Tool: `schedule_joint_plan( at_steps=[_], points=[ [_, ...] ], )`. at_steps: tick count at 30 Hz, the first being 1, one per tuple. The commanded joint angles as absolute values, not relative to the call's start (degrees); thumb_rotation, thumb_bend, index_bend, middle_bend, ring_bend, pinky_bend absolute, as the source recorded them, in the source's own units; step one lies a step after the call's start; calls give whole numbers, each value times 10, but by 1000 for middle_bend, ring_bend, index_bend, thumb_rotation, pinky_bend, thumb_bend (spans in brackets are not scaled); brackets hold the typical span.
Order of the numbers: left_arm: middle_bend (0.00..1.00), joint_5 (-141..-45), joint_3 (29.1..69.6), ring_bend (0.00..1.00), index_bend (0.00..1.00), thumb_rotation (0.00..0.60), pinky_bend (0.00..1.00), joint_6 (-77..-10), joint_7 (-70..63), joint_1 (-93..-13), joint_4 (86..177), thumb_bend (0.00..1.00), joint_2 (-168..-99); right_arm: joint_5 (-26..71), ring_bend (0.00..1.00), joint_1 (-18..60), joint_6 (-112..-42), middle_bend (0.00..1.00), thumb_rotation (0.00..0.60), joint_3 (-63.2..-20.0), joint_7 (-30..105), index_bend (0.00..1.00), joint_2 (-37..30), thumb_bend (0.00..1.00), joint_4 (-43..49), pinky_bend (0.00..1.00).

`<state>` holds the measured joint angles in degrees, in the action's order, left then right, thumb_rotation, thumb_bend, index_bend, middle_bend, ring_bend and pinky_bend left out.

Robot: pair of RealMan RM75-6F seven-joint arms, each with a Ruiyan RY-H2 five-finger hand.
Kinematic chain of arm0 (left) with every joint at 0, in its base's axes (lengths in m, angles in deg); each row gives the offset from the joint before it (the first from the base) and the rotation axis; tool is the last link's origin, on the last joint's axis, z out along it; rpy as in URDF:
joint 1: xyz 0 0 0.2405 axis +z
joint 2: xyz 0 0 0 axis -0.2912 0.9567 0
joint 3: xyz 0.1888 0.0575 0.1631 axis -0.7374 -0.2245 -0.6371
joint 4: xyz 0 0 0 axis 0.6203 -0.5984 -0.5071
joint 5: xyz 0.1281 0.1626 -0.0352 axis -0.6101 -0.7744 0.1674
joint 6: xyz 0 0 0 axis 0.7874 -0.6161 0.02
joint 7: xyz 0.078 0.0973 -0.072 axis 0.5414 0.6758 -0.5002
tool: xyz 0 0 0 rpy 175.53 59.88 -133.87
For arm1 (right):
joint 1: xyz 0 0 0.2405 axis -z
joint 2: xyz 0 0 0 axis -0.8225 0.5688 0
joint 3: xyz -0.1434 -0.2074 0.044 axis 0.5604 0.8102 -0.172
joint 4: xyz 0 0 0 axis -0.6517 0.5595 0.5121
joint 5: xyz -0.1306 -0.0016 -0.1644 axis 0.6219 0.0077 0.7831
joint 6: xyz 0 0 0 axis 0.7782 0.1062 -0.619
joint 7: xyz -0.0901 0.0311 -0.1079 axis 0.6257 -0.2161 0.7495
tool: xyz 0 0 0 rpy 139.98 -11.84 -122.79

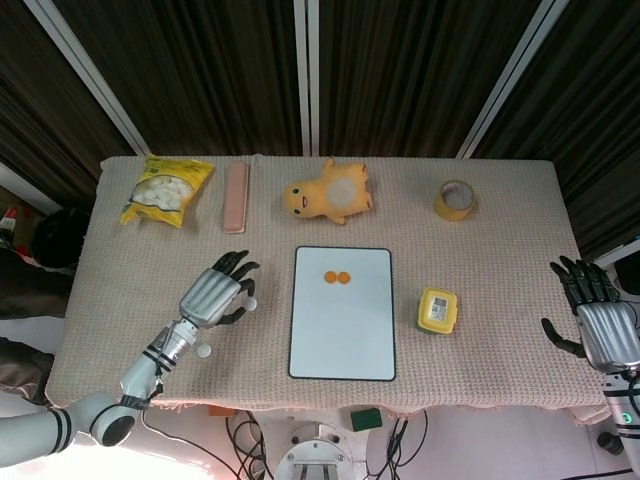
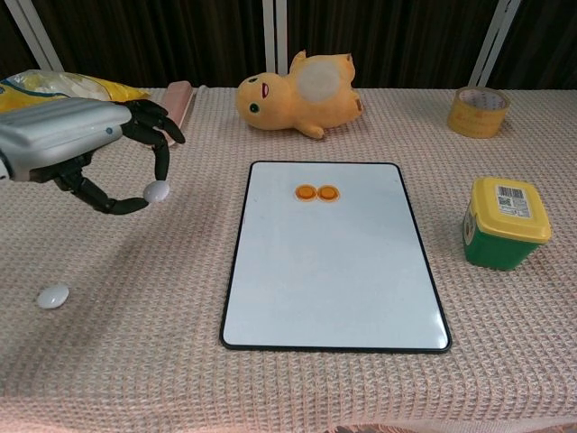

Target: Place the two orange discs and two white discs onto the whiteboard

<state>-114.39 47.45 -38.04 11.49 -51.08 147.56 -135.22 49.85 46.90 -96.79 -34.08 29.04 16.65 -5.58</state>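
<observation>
Worktop (image 2: 297, 388) is covered in a beige waffle-weave cloth. Nearest, front left: one white disc (image 2: 53, 295), smooth and oval, lying loose on the cloth. Centre: whiteboard (image 2: 334, 271), a flat glossy rectangle with rounded corners and a thin black rim. Two orange discs (image 2: 316, 192) sit side by side, touching, near its far edge.

Left hand (image 2: 86, 144), silver shell with black fingers, is lifted above the cloth left of the whiteboard; a second white disc (image 2: 157, 190) is pinched at its fingertips. In the head view that disc (image 1: 251, 303) is just short of the whiteboard's left edge.

Right hand (image 1: 598, 325) is at the right edge of the worktop, fingers apart, holding nothing.

Right of the whiteboard: a small green tub with a yellow lid (image 2: 505, 222), barcode label on top.

Far row, left to right: a crinkly yellow snack bag (image 1: 164, 190), a pink oblong bar (image 1: 236, 197), a soft yellow plush toy (image 2: 293, 96) on its side, and a roll of tape (image 2: 478, 111).
</observation>
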Motion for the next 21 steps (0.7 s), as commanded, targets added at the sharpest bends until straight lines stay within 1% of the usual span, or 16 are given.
schedule_joint_plan(
  at_steps=[1, 4, 8, 13, 21],
  points=[
    [179, -1107, 511, 15, 556, 600, 105, -339, 142, -554, 1473, 288, -1365, 497, 0, 469, -967, 0, 600, -341, 290, 0, 167, 334, -55, 0],
    [179, -1081, 537, 15, 558, 600, 105, -314, 148, -587, 1445, 287, -1389, 495, 0, 469, -967, 0, 600, -342, 290, 0, 167, 333, -55, 0],
    [183, -1060, 561, 15, 559, 600, 105, -290, 144, -629, 1394, 287, -1432, 493, 0, 469, -966, 0, 600, -343, 289, 0, 166, 333, -54, 0],
    [190, -1047, 574, 15, 561, 600, 105, -262, 146, -681, 1321, 287, -1492, 493, 0, 467, -964, 0, 600, -343, 288, 0, 164, 334, -52, 0],
    [193, -1012, 594, 15, 561, 600, 105, -216, 169, -758, 1220, 288, -1568, 489, 0, 469, -962, 0, 600, -343, 285, 0, 163, 334, -48, 0]
  ],
)
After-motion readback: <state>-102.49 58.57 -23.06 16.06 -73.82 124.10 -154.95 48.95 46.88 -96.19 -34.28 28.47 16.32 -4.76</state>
